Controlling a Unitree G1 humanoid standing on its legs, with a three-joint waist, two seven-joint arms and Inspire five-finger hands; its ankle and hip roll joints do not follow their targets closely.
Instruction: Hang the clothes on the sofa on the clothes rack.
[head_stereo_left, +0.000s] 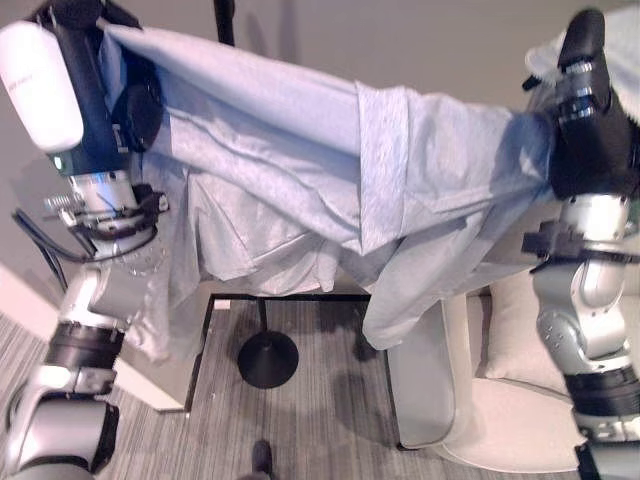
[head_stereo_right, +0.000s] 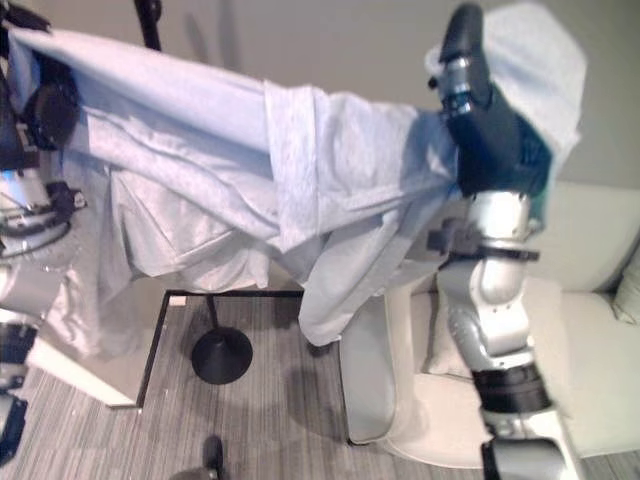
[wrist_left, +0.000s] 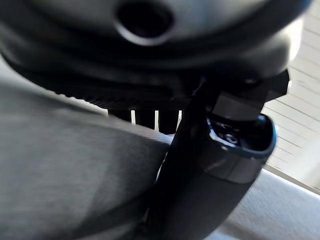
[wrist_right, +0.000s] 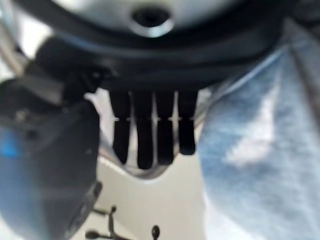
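I held the pale garment (head_stereo_left: 300, 170) raised between the left robot hand (head_stereo_left: 75, 80) and right robot hand (head_stereo_right: 480, 110), grips unconfirmable, next reaching rack pole (head_stereo_left: 224, 20) beyond.

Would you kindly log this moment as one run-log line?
garment: lifted, spread between hands | left hand: raised | right hand: raised | rack base: below

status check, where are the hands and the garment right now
Left hand and right hand both raised, pale grey garment stretched between them. Rack pole behind cloth, round base on floor below. Sofa at right. Nothing blocking.
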